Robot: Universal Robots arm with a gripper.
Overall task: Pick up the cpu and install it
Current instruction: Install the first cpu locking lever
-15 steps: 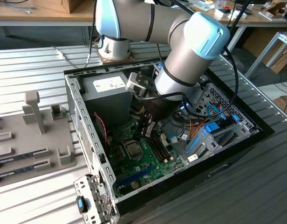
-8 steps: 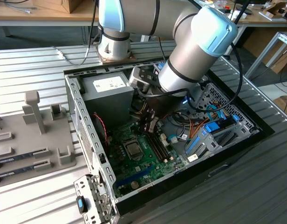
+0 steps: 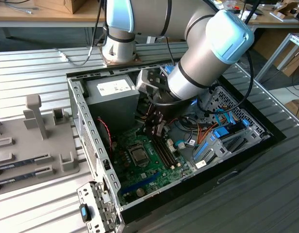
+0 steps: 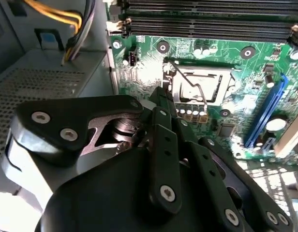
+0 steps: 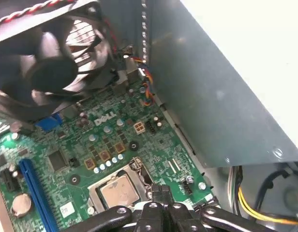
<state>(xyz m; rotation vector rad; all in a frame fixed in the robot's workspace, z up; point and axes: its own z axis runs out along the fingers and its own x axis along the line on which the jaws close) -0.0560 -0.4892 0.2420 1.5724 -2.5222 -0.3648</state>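
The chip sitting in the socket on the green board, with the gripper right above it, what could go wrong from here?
1. The gripper sits close over the chip, beside the socket's thin wire lever; a slip sideways could bend it.
2. If the chip is not lying flat, pressing on it might damage the socket.
3. The arm is deep in the case, near the cables and the grey power box, and could snag them.

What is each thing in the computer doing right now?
cpu: lying flat in its socket on the green board.
gripper: hanging low over the board, right beside the socket.
computer case: side off, insides open to view.
memory slots: no sticks in them.
fan: mounted at the case wall, not blurred by spinning.
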